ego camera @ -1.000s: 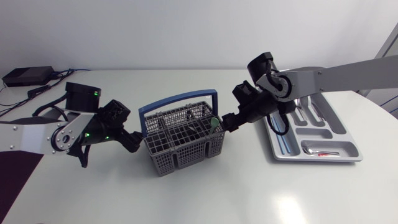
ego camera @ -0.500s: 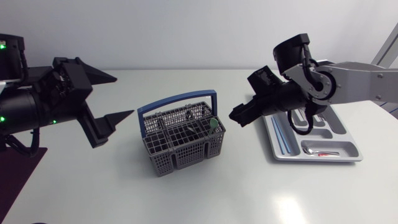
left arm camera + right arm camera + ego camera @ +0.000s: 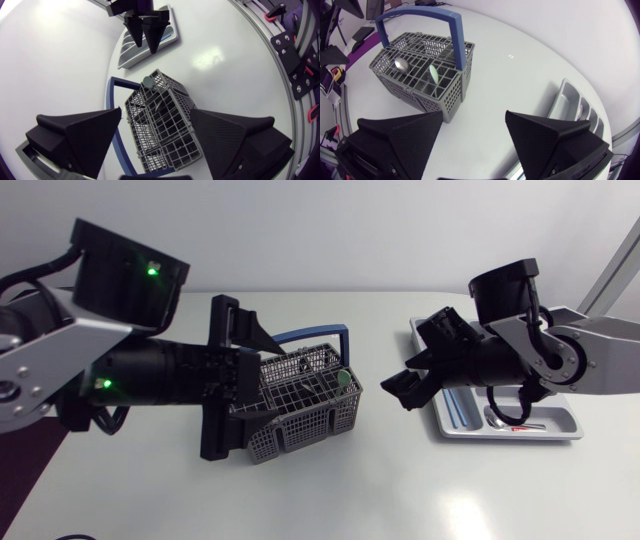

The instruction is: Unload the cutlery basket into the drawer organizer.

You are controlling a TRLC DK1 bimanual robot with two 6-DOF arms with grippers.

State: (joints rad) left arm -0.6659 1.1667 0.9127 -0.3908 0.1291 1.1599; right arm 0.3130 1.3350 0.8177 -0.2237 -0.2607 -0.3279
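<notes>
The table is a plain white top with a soft sheen, catching a pale glare near its front edge. Small green lights glow on the left arm's housing; any marking on the arms is too small to read.

The grey mesh cutlery basket stands upright near the middle of the table, its blue handle arched over it. A steel spoon and a pale green utensil stick up from its compartments. The grey drawer organizer lies flat well to the right of it, with a spoon in its front compartment (what else lies in it is hard to tell).

The left gripper hangs above the basket's left end with its fingers spread wide. From its own camera the basket sits under it, framed between the two fingers, and neither finger touches it.

The right gripper is over bare table between basket and organizer, fingers apart and holding nothing. In the right wrist view the basket is ahead of one finger, and a corner of the organizer is ahead of the other.
</notes>
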